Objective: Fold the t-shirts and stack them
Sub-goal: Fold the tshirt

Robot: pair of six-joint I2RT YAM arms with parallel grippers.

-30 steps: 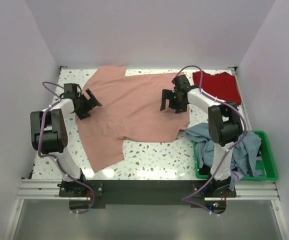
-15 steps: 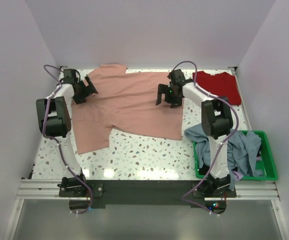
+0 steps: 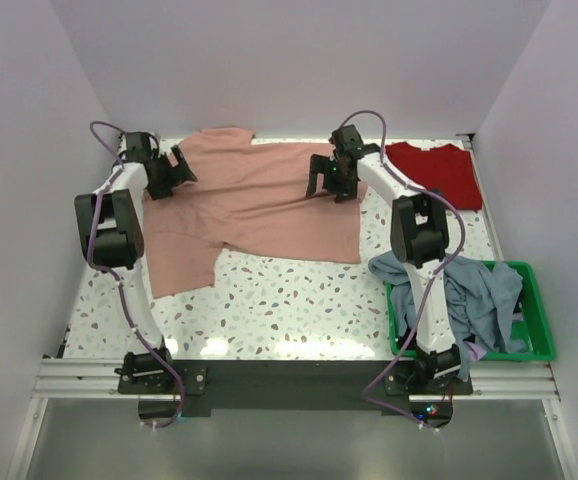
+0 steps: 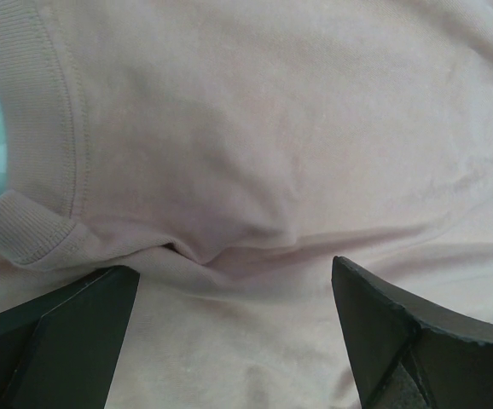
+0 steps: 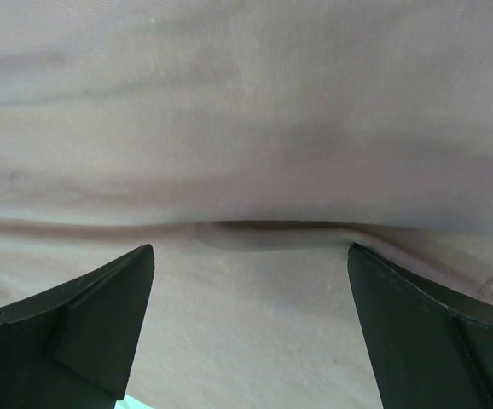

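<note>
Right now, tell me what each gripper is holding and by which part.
Nothing looks clamped. Both grippers rest open on the salmon-pink t-shirt: the left gripper beside its collar, the right gripper on plain body fabric.

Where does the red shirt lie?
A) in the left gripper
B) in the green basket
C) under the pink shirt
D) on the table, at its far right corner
D: the red shirt lies folded on the table at the far right corner, beside the pink shirt.
</note>
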